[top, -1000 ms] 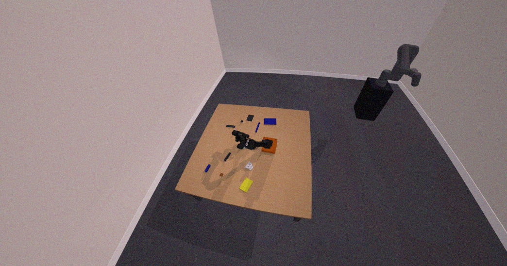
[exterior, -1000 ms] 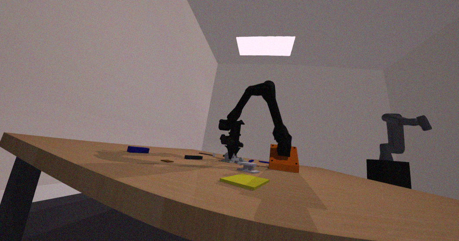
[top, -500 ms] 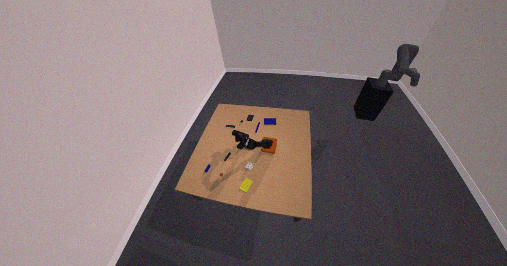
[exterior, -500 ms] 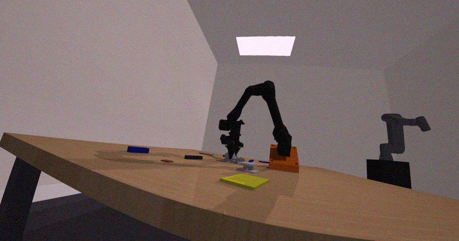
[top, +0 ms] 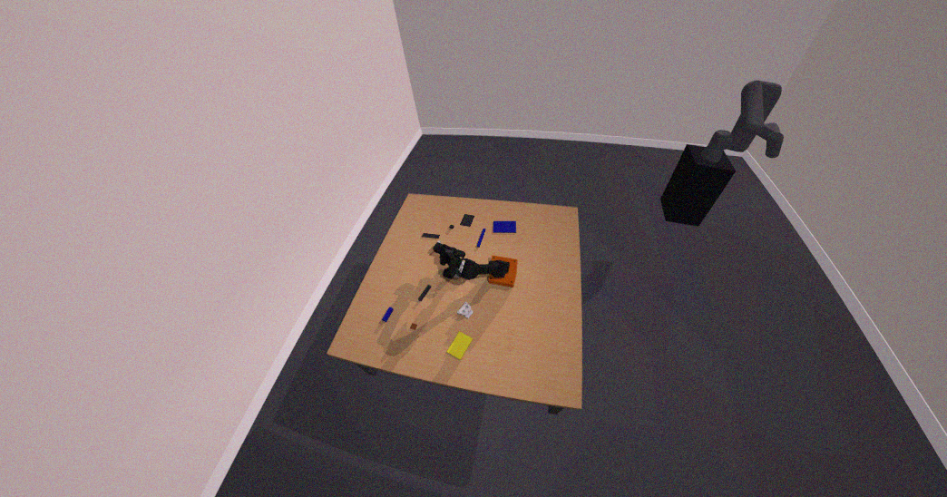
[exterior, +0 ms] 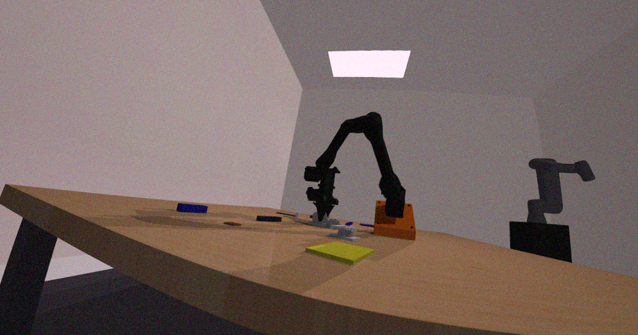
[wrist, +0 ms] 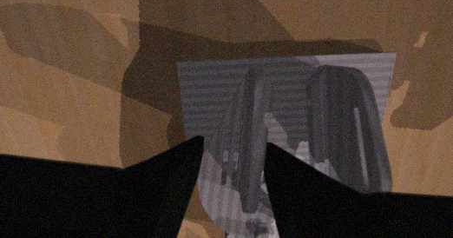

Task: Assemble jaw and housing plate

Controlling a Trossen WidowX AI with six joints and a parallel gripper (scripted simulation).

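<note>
Black robot gripper (top: 440, 248) (exterior: 321, 219) (wrist: 233, 147) fingers are partly open, pinching a long grey plastic-looking jaw (wrist: 253, 126) above a flat grey ridged base (wrist: 286, 71).

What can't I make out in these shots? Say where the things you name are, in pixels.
- Gear teeth: wrist view, deep shadow and blur.
- Free pin: wrist view, can't be picked out; the end effector (top: 447, 273) (exterior: 321, 219) (wrist: 233, 147) covers the lower part.
- Grey assembly's (exterior: 316, 222) (wrist: 347, 113) top: top view, hidden under the arm.
</note>
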